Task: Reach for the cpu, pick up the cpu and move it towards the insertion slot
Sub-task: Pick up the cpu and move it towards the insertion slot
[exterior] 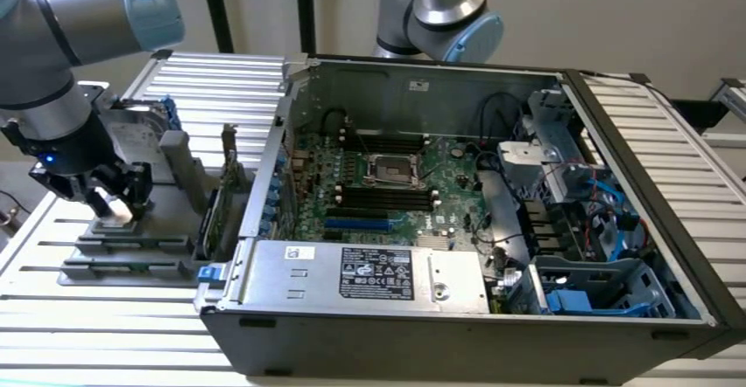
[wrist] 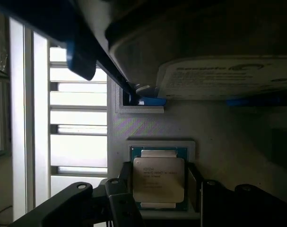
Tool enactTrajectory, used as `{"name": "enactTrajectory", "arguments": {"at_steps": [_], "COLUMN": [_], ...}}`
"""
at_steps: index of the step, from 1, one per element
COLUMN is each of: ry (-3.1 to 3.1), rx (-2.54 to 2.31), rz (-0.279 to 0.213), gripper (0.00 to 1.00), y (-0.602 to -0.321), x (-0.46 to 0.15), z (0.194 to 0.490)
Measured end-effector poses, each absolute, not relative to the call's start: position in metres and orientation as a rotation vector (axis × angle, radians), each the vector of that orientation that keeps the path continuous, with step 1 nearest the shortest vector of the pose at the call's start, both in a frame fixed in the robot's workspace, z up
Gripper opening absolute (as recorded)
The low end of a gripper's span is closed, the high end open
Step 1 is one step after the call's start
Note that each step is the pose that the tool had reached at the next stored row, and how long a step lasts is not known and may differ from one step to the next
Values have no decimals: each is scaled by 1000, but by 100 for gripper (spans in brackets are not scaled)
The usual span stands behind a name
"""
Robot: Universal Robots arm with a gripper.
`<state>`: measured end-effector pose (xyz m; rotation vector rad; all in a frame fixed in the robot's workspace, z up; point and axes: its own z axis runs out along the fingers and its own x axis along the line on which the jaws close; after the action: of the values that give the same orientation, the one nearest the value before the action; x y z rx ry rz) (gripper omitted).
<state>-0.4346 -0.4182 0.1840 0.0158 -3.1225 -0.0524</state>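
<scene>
Here, at the exterior view's left, the gripper grips the cpu by two sides as it lies in its tray, well apart from the slot.

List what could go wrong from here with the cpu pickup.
1. The gripper is closed on the cpu by its thin side edges alone, while it lies in a recessed holder. It might tilt, catch on the rim or slip when lifted.
2. The slot lies deep inside the case, whose tall wall stands between it and the gripper. The arm or cpu could probably clip that wall.
</scene>
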Motion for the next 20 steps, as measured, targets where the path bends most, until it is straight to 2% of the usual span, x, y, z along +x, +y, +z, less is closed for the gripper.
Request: {"name": "enactTrajectory", "arguments": {"at_steps": [8,20], "ry": [-3123,-3123], "rx": [16,17], "rz": [-52,-52], "gripper": [55,55], "y": [-419,-420], "x": [-435,-434], "z": [197,250]}}
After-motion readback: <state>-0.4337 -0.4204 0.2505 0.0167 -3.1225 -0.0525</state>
